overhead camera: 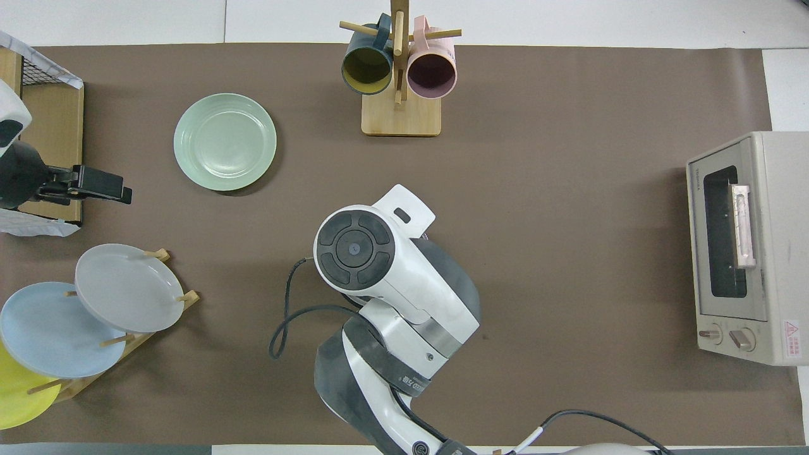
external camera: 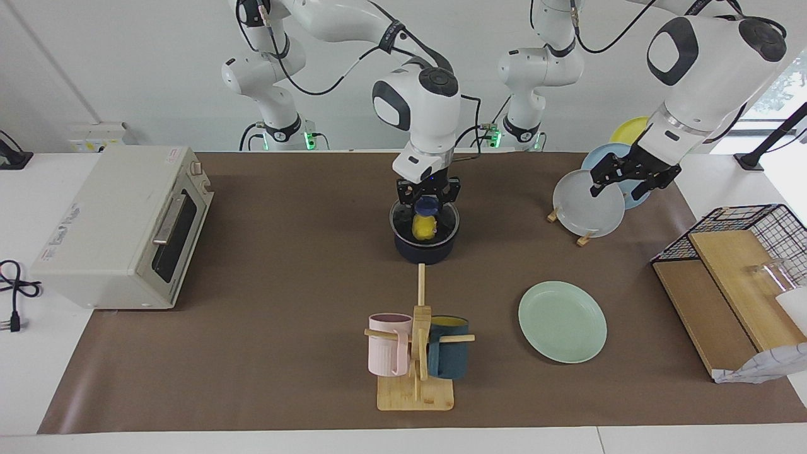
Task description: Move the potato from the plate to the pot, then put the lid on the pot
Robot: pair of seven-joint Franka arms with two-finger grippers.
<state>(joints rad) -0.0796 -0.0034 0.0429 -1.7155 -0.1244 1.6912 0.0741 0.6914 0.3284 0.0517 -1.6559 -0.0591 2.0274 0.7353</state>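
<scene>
Two arms are over the bench, and only one is working. Nearest the robots, in the upper part of the facing view toward the left arm's end, the left gripper hangs over the rack of plates and waits; its jaws are parted.

At the centre of that frame the right gripper stands straight down over the pot. The potato already lies inside it, showing yellow through the glass of the lid. The jaws sit either side of the lid's blue knob, but whether they grip it or have let go cannot be made out. From overhead the right arm hides the pot entirely.

Farther out, in the lower part of the facing frame, the plate lies bare, beside the mug stand.

By my reading, the transfer is done and the covering is at its close. To finish well, the lid should lie level with its rim seated all round the pot before the jaws part. The hand should then rise straight up, so the knob is not dragged sideways and the light pot is not nudged.

As for writing, the toaster oven carries a small mark on its front and a sticker with a red warning triangle. Both are too small to read.
</scene>
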